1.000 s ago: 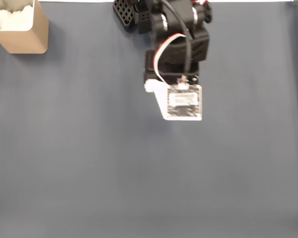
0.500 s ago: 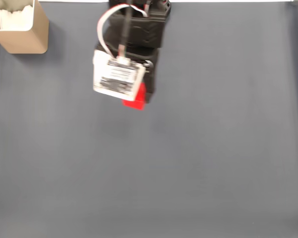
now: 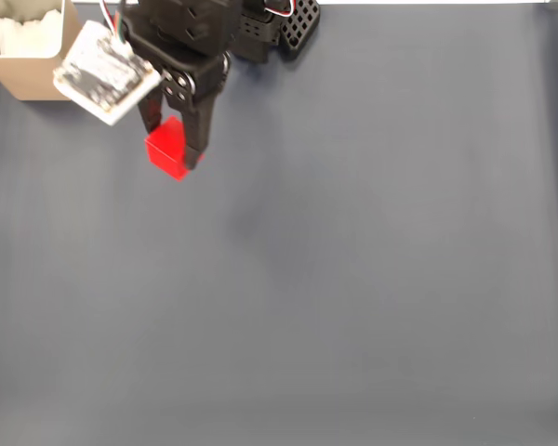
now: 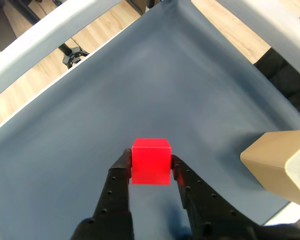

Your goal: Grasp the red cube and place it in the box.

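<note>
A dark blue-grey cloth covered the desk (image 3: 372, 279) and took up nearly the whole fixed view. At its upper left corner stood the box (image 3: 46, 74), tan with thin walls and white material inside; in the wrist view the same box (image 4: 275, 162) sat at the right edge, near the end effector but apart from it. The black arm (image 3: 191, 37) reached down from the top edge, its white camera board angled towards the box. The end effector (image 3: 174, 160) was closed on the red cube (image 3: 166, 149), one finger pressed to each side face, as the wrist view showed (image 4: 150, 172). The red cube (image 4: 150, 161) appeared lifted off the cloth, probably so it could clear the box wall before release.
</note>
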You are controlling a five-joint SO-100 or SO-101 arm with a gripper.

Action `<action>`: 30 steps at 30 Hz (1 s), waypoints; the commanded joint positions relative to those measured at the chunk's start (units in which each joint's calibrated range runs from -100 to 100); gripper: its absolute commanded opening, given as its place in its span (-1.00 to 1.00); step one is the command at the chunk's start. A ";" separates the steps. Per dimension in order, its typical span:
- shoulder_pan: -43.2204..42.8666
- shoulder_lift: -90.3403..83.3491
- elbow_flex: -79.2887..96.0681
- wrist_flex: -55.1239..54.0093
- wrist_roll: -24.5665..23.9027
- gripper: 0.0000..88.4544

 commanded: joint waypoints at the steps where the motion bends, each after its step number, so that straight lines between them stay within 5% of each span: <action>1: 3.37 -1.85 -3.01 0.33 -0.05 -1.00; 30: 25.81 -5.32 -2.74 -0.49 2.88 -1.00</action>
